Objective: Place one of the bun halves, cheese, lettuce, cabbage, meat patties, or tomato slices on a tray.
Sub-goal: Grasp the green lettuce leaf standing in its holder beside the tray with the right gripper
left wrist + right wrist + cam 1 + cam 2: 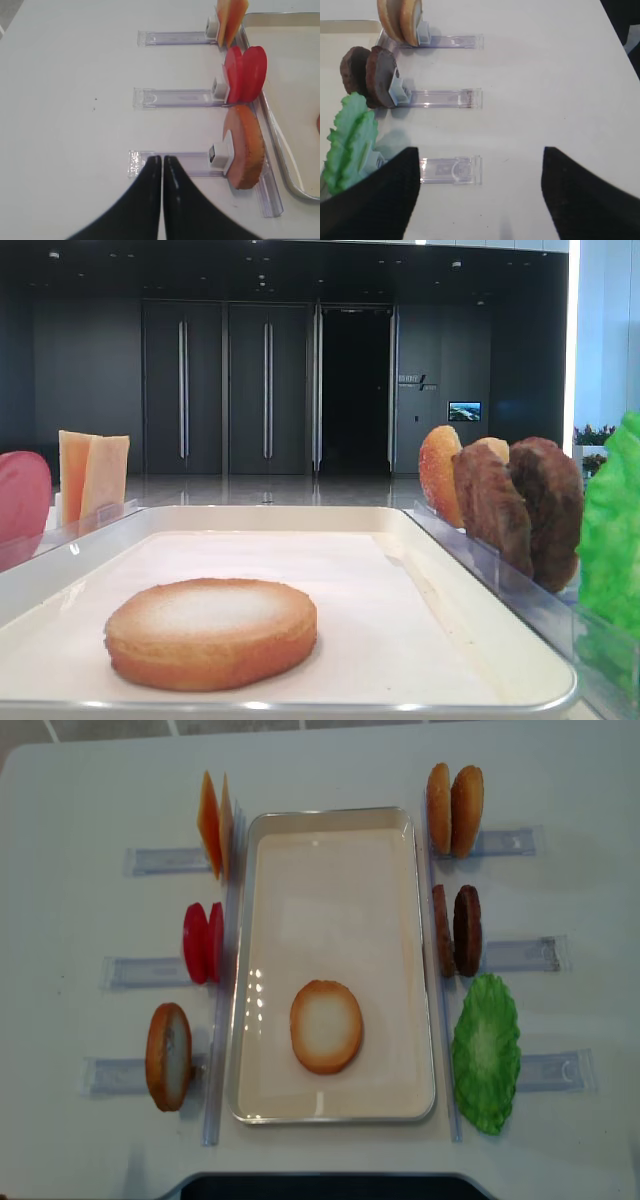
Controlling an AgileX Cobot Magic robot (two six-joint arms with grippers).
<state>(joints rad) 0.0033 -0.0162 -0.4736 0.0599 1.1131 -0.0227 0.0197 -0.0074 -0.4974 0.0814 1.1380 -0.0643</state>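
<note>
One bun half (pixel 326 1026) lies flat in the cream tray (pixel 330 900), near its front. The green lettuce (pixel 350 140) stands in a clear holder just left of my right gripper (pixel 480 150), which is open and empty above the table. Two meat patties (pixel 370 77) and two bun halves (pixel 400 20) stand in holders behind the lettuce. My left gripper (pixel 162 159) is shut on nothing, over the end of the holder of another bun half (pixel 245 147). Tomato slices (pixel 245 72) and cheese (pixel 231 17) stand beyond it.
Clear plastic holder strips (pixel 520 955) run outward from both long sides of the tray across the white table (pixel 80 800). The tray's raised rim (pixel 300 512) lies between the two rows of food.
</note>
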